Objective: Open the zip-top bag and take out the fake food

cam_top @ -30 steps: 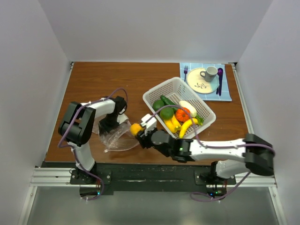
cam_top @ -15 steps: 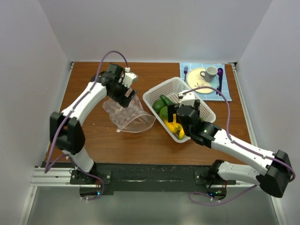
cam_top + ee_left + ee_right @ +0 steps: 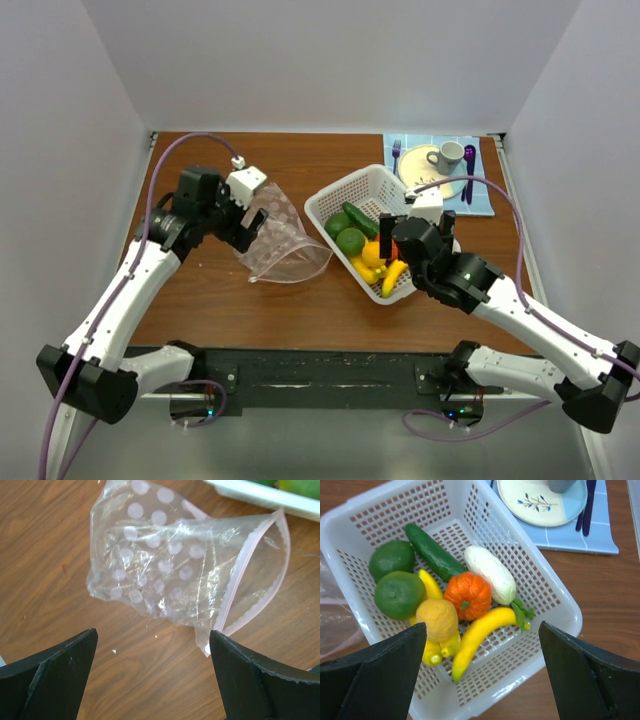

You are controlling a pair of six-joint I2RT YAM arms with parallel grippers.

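Observation:
The zip-top bag (image 3: 285, 245) (image 3: 185, 575) lies crumpled on the wooden table. It is clear with white dots, its pink zip mouth gapes, and nothing shows inside. My left gripper (image 3: 250, 225) (image 3: 153, 632) hangs open above it. The fake food (image 3: 365, 250) sits in the white basket (image 3: 330, 200) (image 3: 560, 605): two limes (image 3: 400, 594), a cucumber (image 3: 432, 552), a white piece (image 3: 490, 572), an orange pumpkin (image 3: 467, 595), bananas (image 3: 480, 632) and a yellow lump (image 3: 437, 620). Above the basket my right gripper (image 3: 400, 245) (image 3: 482, 625) is open and holds nothing.
A cream plate (image 3: 432, 178) (image 3: 540, 497) with a grey mug (image 3: 447, 156) rests on a blue mat at the back right, with a fork and a purple spoon beside it. White walls close in the table.
Both grippers have opened. The left let go of the bag, which now lies farther back. The right carried a yellow piece from the bag's mouth to the basket, where it now lies.

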